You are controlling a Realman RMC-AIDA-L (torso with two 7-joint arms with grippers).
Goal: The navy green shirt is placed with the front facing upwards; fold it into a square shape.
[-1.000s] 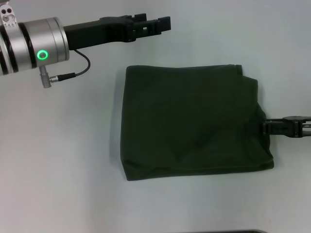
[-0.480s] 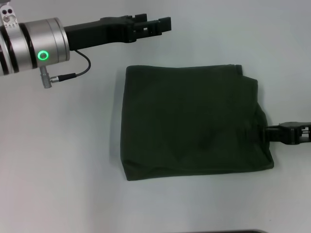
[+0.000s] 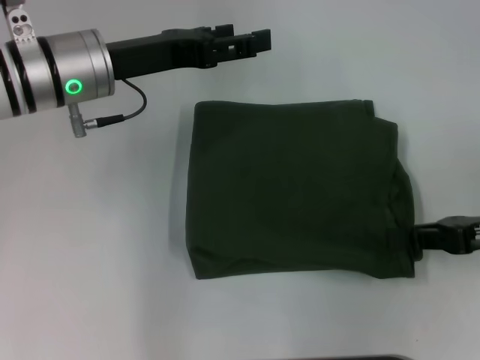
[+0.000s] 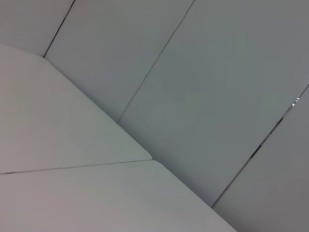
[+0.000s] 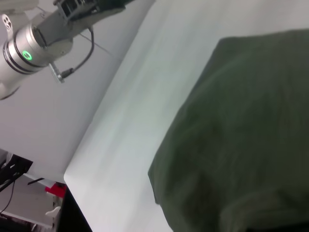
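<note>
The navy green shirt (image 3: 296,191) lies folded into a rough square in the middle of the table, plain green side up and no lettering showing. In the right wrist view the navy green shirt (image 5: 241,135) fills the right side. My right gripper (image 3: 417,235) is at the shirt's lower right edge, low on the table, shut on the cloth there. My left gripper (image 3: 255,41) hangs in the air beyond the shirt's far left corner, apart from it. The left wrist view shows only table and wall.
The white table (image 3: 97,247) runs all round the shirt. A cable (image 3: 127,105) hangs from the left arm's silver wrist (image 3: 56,71). The table's edge (image 5: 79,169) and some gear on the floor show in the right wrist view.
My right gripper has slid along the shirt's right edge toward the near corner, pulling that edge slightly inward. The left arm has shifted a little to the right.
</note>
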